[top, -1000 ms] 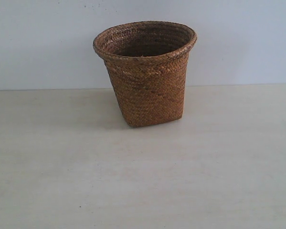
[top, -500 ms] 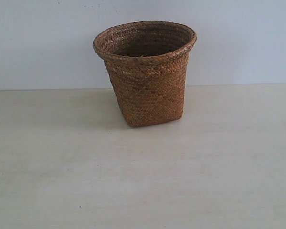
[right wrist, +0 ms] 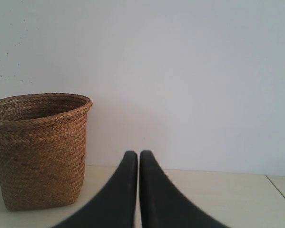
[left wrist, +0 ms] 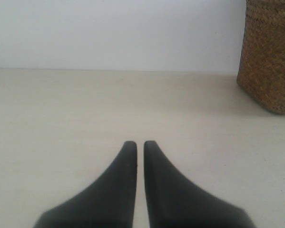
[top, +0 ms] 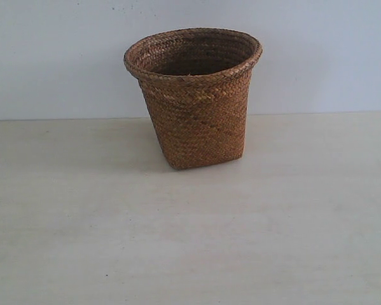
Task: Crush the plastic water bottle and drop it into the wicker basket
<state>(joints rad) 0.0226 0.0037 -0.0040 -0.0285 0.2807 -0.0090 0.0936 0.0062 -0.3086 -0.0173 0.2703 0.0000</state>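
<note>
A pale, cream-coloured wooden tabletop is stretching across the whole lower part of the exterior view, and a plain whitish-blue wall is rising behind it. The tall brown woven wicker basket is standing upright on the table toward the back, close to the wall and around the middle of the exterior view. Its wide round braided rim is flaring above a narrower, squarish base. Its inside is lying in shadow, so the bottom is not showing.

The left gripper – two black, tapering fingers – is hanging low over bare tabletop with its tips drawn together, only a thin slit showing between them and nothing held. The basket's lower wall is sitting well apart from it, off to one side.

The right gripper is pointing toward the wall with its black fingers likewise pressed close and gripping nothing – the basket is standing off to its side, clear of the fingertips.
</note>
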